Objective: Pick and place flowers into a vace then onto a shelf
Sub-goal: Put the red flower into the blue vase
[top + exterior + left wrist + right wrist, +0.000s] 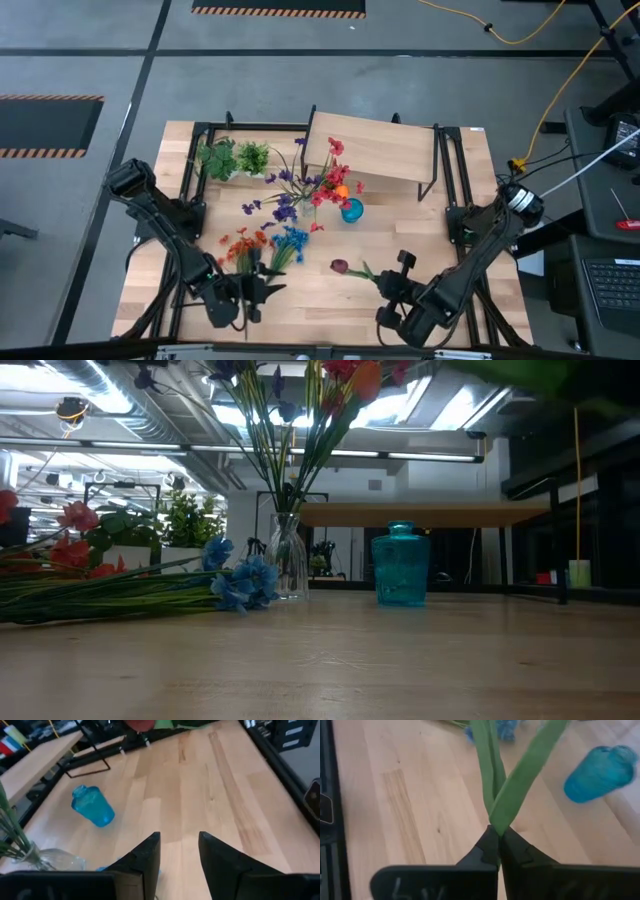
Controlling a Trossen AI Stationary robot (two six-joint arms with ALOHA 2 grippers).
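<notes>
Right gripper point(498, 841), near the bench's front edge toward the right corner, is clenched on the green stem of a dark red bud point(340, 266), which lies just inboard of it. Left gripper point(179, 851) hangs released over the front left part of the bench, beside the orange-red point(240, 247) and blue flowers point(290, 241) lying there. More flowers stand in a clear vase point(286, 558) by a blue vase point(352, 210), just in front of the shelf point(380, 148) at the back edge.
</notes>
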